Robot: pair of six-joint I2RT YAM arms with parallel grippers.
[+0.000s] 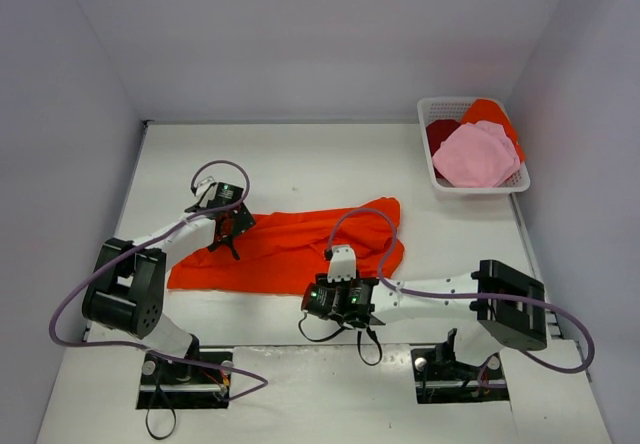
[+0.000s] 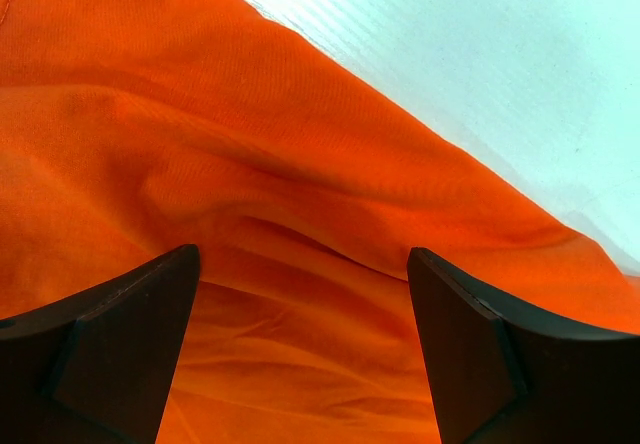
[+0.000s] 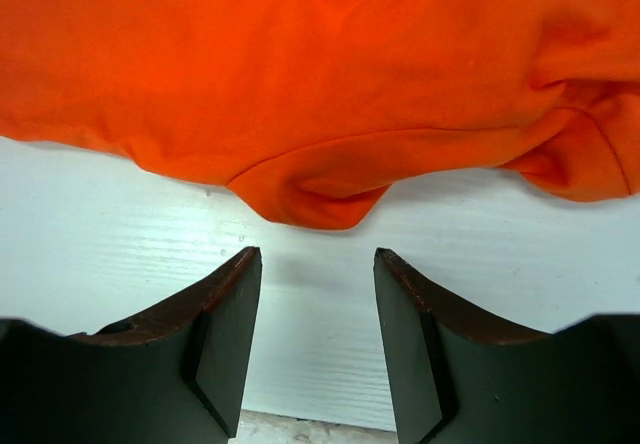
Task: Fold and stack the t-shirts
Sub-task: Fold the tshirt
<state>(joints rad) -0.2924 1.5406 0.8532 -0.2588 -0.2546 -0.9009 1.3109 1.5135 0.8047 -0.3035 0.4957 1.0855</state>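
A large bright orange-red t-shirt (image 1: 290, 244) lies crumpled across the middle of the table. My left gripper (image 1: 228, 239) is open over its left part; the left wrist view shows the cloth (image 2: 250, 144) filling the gap between the jaws (image 2: 303, 264), with nothing gripped. My right gripper (image 1: 338, 309) is open over bare table just short of the shirt's near edge; a folded lobe of the cloth (image 3: 300, 64) lies ahead of the jaws (image 3: 315, 254). A light pink t-shirt (image 1: 475, 154), a dark red one (image 1: 440, 132) and another orange one (image 1: 490, 112) lie in the basket.
A white lattice basket (image 1: 475, 190) stands at the back right by the right wall. Grey walls close in the table on the left, back and right. Purple cables loop over both arms. The table's near edge (image 3: 300, 432) lies just behind my right gripper.
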